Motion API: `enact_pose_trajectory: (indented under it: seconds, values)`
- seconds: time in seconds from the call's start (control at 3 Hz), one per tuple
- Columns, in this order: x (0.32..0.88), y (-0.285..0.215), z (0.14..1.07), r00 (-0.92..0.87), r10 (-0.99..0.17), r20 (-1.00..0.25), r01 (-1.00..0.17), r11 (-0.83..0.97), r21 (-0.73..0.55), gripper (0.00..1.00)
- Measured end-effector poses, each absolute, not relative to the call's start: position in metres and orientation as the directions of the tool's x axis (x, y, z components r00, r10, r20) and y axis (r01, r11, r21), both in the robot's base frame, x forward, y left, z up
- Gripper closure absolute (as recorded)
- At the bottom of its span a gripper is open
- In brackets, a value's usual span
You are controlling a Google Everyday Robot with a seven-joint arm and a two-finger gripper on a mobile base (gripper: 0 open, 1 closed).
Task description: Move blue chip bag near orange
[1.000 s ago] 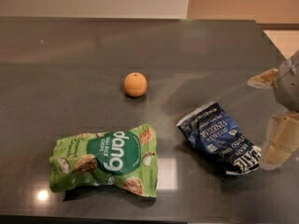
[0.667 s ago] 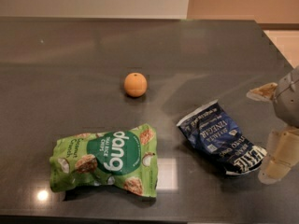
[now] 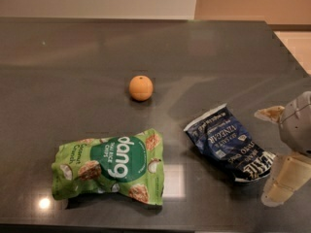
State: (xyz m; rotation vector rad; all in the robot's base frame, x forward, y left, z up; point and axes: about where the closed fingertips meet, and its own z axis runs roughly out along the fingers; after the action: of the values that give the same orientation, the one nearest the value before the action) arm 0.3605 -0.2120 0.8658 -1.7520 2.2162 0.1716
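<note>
Dark glossy surface [image 3: 73, 47] carrying everything. Gripper [image 3: 268, 155] hovering lower right, fingers spread wide, empty, beside blue chip bag [image 3: 226, 142]. Probably needing deeper reach before closing; orange [image 3: 141, 88] sitting up-left.

Gripper [image 3: 265, 157] at right edge: rounded grey body; cream fingers [image 3: 286, 176] (one brown-smudged).

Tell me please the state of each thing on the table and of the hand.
blue chip bag: lying flat, crinkled, not gripped.
orange: resting on the table, apart from both bags.
green bag: lying flat, label up.
hand: open, at the right edge beside the blue chip bag, holding nothing.
</note>
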Motion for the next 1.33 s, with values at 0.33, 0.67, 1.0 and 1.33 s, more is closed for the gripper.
enact_pose_trajectory:
  seconds: [0.33, 0.67, 1.0, 1.33]
  values:
    - [0.358, -0.210, 0.851, -0.222, -0.923, -0.315, -0.960, 0.263, -0.093, 0.00]
    - [0.357, -0.208, 0.840, -0.239, -0.917, -0.320, -0.958, 0.277, -0.078, 0.18]
    - [0.357, -0.209, 0.835, -0.257, -0.911, -0.321, -0.955, 0.292, -0.062, 0.41]
    - [0.364, -0.210, 0.840, -0.276, -0.906, -0.321, -0.949, 0.310, -0.059, 0.65]
